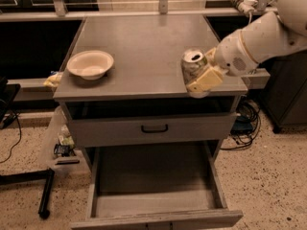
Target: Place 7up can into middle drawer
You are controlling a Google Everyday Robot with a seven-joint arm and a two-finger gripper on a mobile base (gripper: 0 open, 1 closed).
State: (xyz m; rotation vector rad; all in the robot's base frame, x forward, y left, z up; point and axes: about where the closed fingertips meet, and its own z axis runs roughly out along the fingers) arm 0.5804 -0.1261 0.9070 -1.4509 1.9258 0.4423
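Note:
The 7up can [191, 65], silvery with an opened shiny top, stands upright in my gripper [199, 72] at the front right edge of the cabinet top [139, 42]. The cream fingers [206, 80] are shut on the can's sides, and the white arm reaches in from the right. The middle drawer [153, 186] is pulled open below, a wide grey box with a bare floor, lower than the can and to its left. Whether the can still touches the top cannot be told.
A cream bowl [90, 63] sits on the left of the cabinet top. A closed grey drawer front with a black bar handle [154, 128] lies between the top and the open drawer. A black stand leg [45, 195] and cables lie on the floor.

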